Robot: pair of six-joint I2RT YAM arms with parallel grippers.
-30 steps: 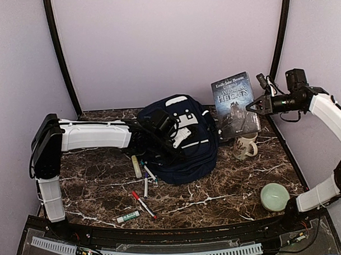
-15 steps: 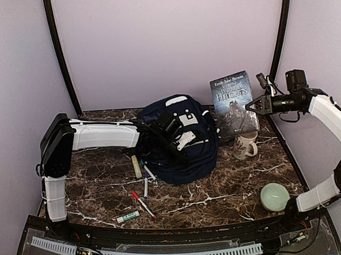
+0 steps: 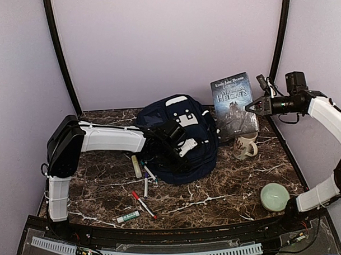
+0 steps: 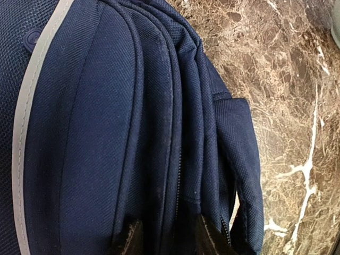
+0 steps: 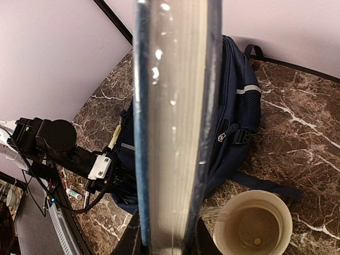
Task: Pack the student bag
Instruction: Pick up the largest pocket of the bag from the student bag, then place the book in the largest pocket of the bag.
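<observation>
Mid-table, my left arm (image 3: 112,139) has slid farther over the bag (image 3: 194,160) — navy, grey-striped, slumped. My left gripper (image 4: 169,239) straddles a fold, though I can't tell whether it grips; my right gripper (image 5: 164,236) clamps the book (image 5: 172,106) upright.

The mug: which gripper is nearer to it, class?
Right. The right gripper holds the book above the mug; the left gripper is farther off, at the student bag.
</observation>
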